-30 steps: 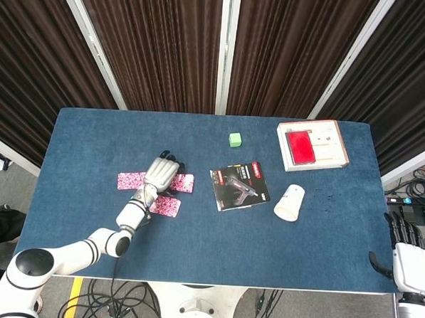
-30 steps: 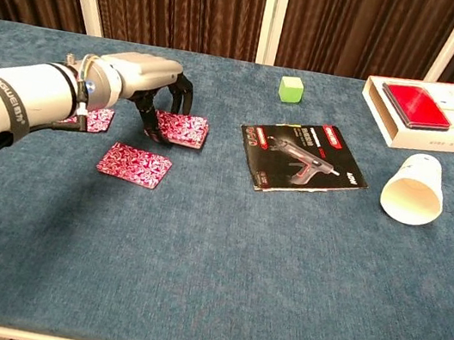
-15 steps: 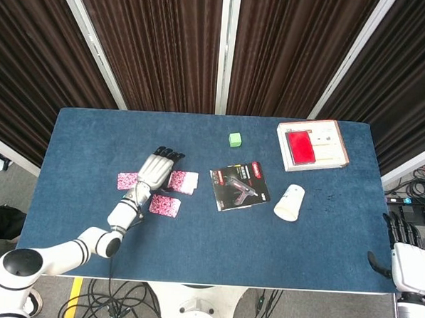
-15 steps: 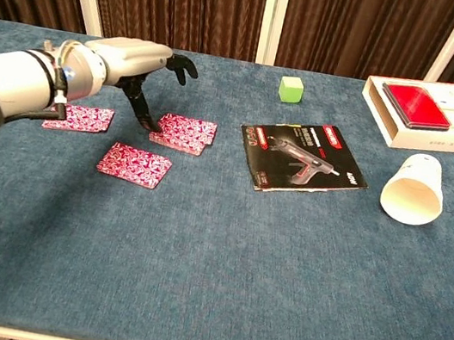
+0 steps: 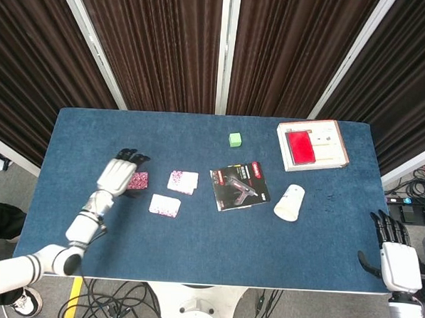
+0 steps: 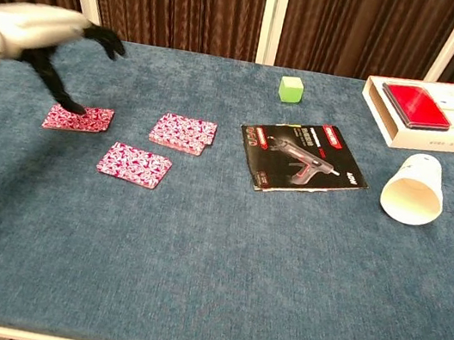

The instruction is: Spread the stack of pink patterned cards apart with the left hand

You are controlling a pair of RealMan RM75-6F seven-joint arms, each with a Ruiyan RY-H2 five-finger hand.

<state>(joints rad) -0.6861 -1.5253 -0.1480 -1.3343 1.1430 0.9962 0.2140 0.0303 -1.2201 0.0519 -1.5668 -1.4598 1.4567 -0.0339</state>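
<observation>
Pink patterned cards (image 6: 182, 133): three separate lots on the blue table (image 6: 221, 256), left of the glue-gun leaflet (image 6: 303, 159). Left hand (image 6: 46, 26): fingers spread, holding nothing, one fingertip above the leftmost card (image 6: 79, 118). Right hand (image 5: 395, 257): off the table's right edge, fingers apart, empty.

Head view: looks steeply down from high above the near edge, taking in the whole blue cloth-covered surface (image 5: 194, 236), dark curtains behind, floor at both sides.
Chest view: low, near the front edge, facing down at a slant across the surface (image 6: 217, 282) toward the curtains; much closer.
Shared: small green cube (image 5: 235, 139) (image 6: 290, 88), glue-gun leaflet (image 5: 239, 185) (image 6: 303, 159), white paper cup (image 5: 289, 202) (image 6: 413, 192).
</observation>
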